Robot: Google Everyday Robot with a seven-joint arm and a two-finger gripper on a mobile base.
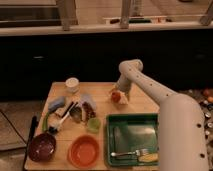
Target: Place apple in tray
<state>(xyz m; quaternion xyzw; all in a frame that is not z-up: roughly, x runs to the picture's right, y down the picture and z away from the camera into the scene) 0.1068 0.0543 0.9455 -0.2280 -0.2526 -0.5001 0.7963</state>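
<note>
camera view: hand (120, 97) is lowered onto the table (145, 106) at the far edge, just behind the tray (132, 134), w/ the arm (150, 90) bent down over it from the right. jaws are taken to be apart, not quite at their widest. the apple (115, 95) is seen right at the hand, resting on the table, not lifted. whether it sits between the jaws or just beside them can't be told, nor whether it's touched.

progress, as judged: early. approach still under way, grasp not yet made. left to do: jaws to be closed on the apple, apple to be raised, carried the short way toward the camera and set down in the tray. bare room is seen in the tray's far half; a fork (127, 153) and a yellow item (149, 157) lie along its near edge and should be avoided.

hidden / unclear: fingertips are merged w/ a pale patch next to the apple, so contact can't be read. the tray's right rim is covered by the robot's body. clutter at left (utensils, wrappers) can't be identified; only an orange bowl (84, 151), a dark bowl (42, 147), a green cup (93, 125) and a white cup (72, 85) are made out, all well apart from the apple.
</note>
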